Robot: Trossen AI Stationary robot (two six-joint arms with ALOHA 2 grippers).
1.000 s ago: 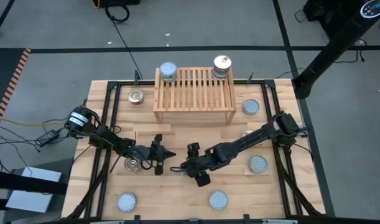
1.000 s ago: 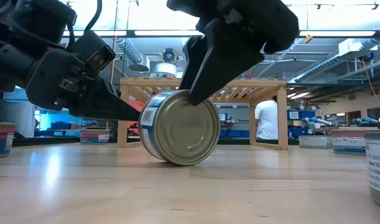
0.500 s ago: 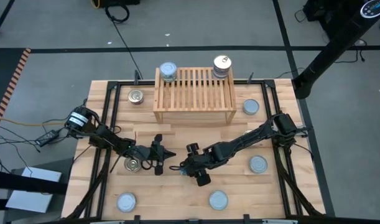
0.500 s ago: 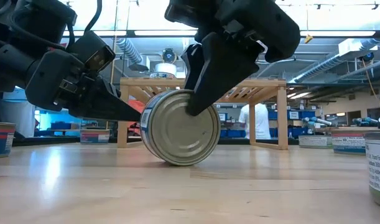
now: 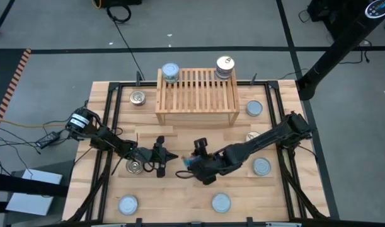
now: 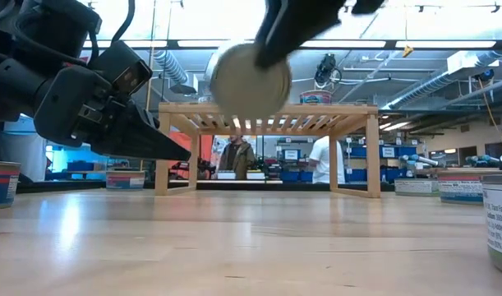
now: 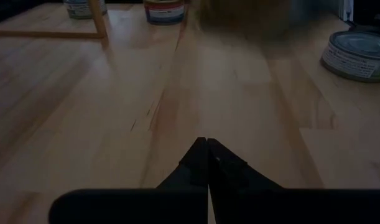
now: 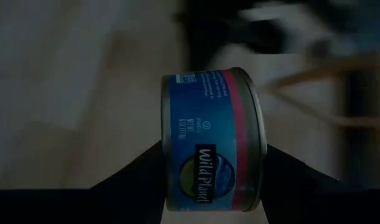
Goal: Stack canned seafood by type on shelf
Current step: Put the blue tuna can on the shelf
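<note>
Held tin (image 8: 211,143): blue label, pink-red band along one edge, white lettering, green-and-blue emblem; its end face (image 6: 251,80) is plain pale metal. Shelf (image 5: 197,94): light natural wood, slatted top. Surface (image 5: 179,195): pale plank wood with visible grain, framed in black. Tin on shelf left corner (image 5: 171,72): silvery-blue lid. Tin on shelf right corner (image 5: 225,64): golden lid. Tin by left arm (image 5: 135,166): golden lid. Front tins (image 5: 128,205) and (image 5: 221,203): silvery-blue lids. Fingers (image 7: 205,163): black. Floor (image 5: 53,38): grey with dark lines.

Dim wrist views; motion blur.
</note>
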